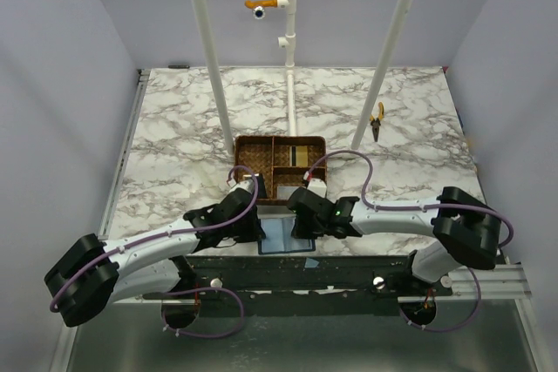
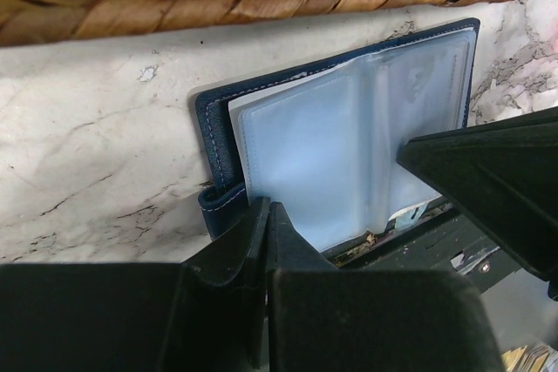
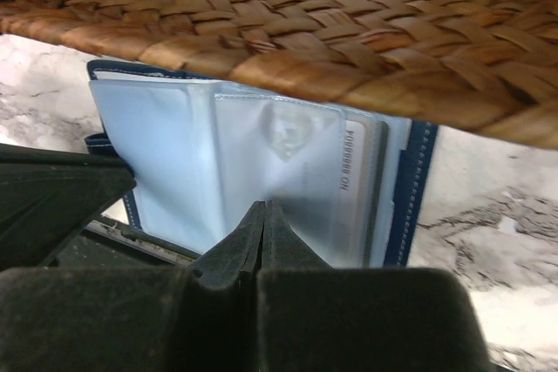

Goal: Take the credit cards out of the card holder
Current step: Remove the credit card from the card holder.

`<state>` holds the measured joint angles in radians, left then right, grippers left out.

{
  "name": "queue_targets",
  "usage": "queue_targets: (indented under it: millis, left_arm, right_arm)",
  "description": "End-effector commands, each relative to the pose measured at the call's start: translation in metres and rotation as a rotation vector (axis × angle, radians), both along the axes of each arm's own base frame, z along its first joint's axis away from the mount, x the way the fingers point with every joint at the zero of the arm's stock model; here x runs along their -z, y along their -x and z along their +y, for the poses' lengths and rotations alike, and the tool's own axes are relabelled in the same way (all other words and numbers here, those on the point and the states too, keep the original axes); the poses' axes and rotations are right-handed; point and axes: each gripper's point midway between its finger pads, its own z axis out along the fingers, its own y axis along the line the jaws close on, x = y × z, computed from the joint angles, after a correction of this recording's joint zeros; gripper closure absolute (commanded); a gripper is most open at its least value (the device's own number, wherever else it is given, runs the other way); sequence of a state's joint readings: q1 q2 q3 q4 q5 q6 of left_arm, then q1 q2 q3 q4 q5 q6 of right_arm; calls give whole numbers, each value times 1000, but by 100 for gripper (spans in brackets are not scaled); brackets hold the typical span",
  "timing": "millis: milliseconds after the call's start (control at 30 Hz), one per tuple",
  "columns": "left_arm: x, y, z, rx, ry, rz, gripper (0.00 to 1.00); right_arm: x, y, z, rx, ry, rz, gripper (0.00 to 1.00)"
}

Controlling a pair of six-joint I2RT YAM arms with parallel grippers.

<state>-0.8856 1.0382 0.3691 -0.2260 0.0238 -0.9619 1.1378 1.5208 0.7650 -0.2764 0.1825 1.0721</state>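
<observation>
The navy card holder [image 1: 283, 234] lies open on the marble at the near edge, just in front of the wicker tray, with its clear sleeves [image 2: 340, 145] turned up. A pale credit card [image 3: 353, 176] with printed digits shows inside a sleeve. My left gripper [image 2: 268, 211] is shut, its tips over the near left corner of the sleeves beside the navy tab. My right gripper [image 3: 264, 208] is shut too, its tips resting on the middle sleeve. I see nothing between either pair of jaws. Tan cards [image 1: 301, 156] lie in a back compartment of the tray.
The brown wicker divided tray [image 1: 253, 147] stands directly behind the holder, its woven wall [image 3: 349, 50] close above both grippers. Yellow-handled pliers [image 1: 377, 121] lie at the back right. White poles [image 1: 209, 58] rise from the table behind the tray.
</observation>
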Motion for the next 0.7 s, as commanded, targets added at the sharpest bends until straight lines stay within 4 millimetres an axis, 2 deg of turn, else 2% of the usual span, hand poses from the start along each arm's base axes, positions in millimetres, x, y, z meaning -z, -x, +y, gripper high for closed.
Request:
queue_targets:
  millis: [0,100,300,567,667]
  left_arm:
    - [10,7,6,15,-34,27,97]
    - [10,7,5,16,-32,28,97]
    - [5,7,4,21,-17,20,97]
    - [-36,1,-20,98,116,-64,92]
    - [-41,0,-27,118,141,-76,88]
  right_arm:
    - [10,5,9,-39,0,21,99]
    - [8,2,15,-47,-5,19,99]
    - [7,3,12,-41,-6,14,99]
    - [8,4,23,-59,-38,31,99]
    - [8,5,23,-60,-44,32,99]
